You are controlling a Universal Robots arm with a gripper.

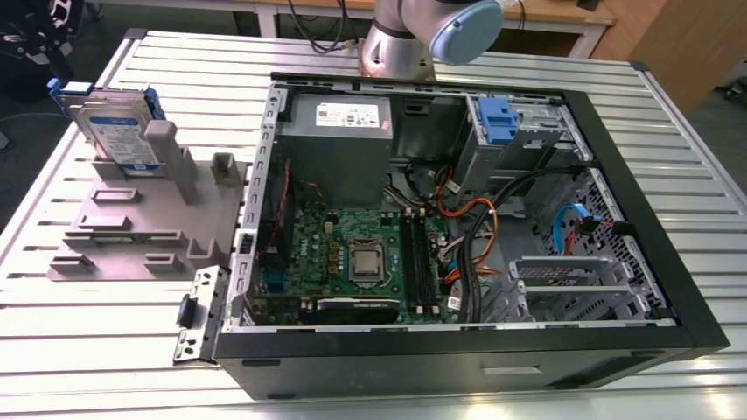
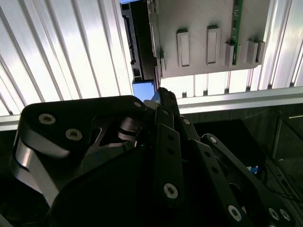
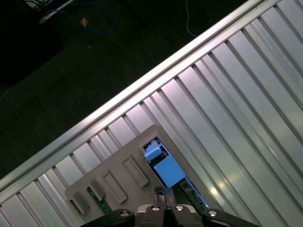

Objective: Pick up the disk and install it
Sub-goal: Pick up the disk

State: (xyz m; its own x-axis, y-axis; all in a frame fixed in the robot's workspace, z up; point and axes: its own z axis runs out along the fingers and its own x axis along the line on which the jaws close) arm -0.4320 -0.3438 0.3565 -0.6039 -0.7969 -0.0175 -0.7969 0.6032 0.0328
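Silver, flat and rectangular, with blue plastic side rails and a white-and-blue label: the disk (image 1: 117, 131), stood on edge in a slot of the grey moulded plastic fixture (image 1: 140, 232) on the slatted aluminium table (image 1: 94, 350), at the exterior view's left of the open black computer tower (image 1: 467, 359). Likely set upright to offer its top edge to a grip from above, with the rails left clear. Hangs nose-down over that edge in the first wrist view: black linkage gripper (image 3: 165, 195), near the disk, not touching. Apparently closed together, clamped on nothing. Not yet picked up.
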